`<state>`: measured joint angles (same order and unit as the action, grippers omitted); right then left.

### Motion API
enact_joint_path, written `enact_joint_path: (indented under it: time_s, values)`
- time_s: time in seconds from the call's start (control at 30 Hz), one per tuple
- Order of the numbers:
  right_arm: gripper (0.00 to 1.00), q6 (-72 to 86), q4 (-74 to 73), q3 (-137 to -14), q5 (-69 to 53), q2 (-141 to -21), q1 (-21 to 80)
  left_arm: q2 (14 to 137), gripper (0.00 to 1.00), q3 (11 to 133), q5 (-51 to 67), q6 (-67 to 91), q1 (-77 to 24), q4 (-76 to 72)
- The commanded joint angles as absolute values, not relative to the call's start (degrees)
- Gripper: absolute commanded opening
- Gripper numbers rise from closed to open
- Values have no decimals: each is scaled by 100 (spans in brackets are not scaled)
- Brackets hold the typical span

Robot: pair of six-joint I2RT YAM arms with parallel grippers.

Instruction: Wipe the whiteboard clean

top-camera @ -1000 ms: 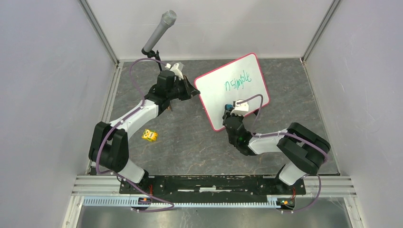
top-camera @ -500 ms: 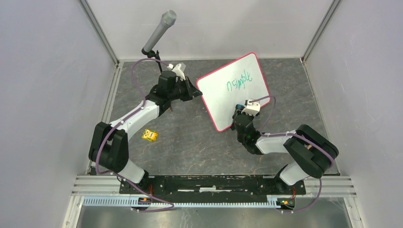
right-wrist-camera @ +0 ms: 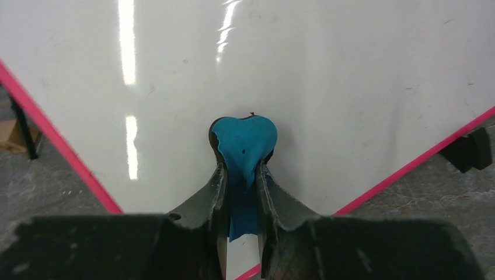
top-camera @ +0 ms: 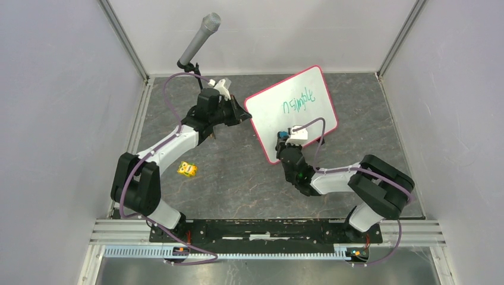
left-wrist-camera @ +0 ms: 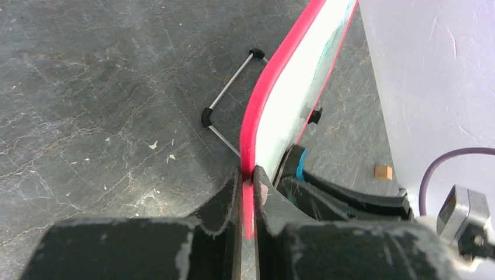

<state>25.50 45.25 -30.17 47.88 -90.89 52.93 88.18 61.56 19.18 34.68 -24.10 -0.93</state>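
The whiteboard point(top-camera: 291, 113) stands tilted at the far middle of the table point(top-camera: 238, 178), pink-red frame all round, green writing point(top-camera: 299, 99) across the upper part of its face. And the left gripper point(top-camera: 242, 116) has it by the left edge: in the left wrist view both fingers are pressed together on the pink rim, one on each side, clamped tight. A thin wire stand point(left-wrist-camera: 230, 96) shows on the table behind the board.

Over to the right gripper point(top-camera: 284, 138), low on the board's near-left part. Its fingers are pinched on a blue pad point(right-wrist-camera: 244, 143), and the pad's rounded tip sits against the white face, just above the board's near corner. That patch of the board looks clean and glossy in the right wrist view.

Off to the left, a small yellow block point(top-camera: 188, 169) lies on the table, well apart from the board, and a microphone point(top-camera: 199, 39) hangs over the far-left corner.

Now the change: half a second ago the right gripper was out by the board's near-right edge; it has swept back left across the lower face. The board has swung a little with it. The writing looks the same as before, and the yellow block has not moved.
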Motion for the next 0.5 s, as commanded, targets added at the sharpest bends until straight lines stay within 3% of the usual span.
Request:
enact_joint_path:
  time_s: [0.0, 0.2, 0.47]
  values:
    - [20, 3064, 4330, -2886, 4808, -8942, 4634, 8531, 5, 6302, 2197, 3411, -2488, -360]
    - [20, 3533, 4064, -2738, 4423, -8897, 4365, 8507, 5, 6286, 2194, 3416, -2490, -360]
    - [20, 2880, 4507, -3370, 4313, -9281, 5386, 8514, 5, 6285, 2171, 3408, -2487, -360]
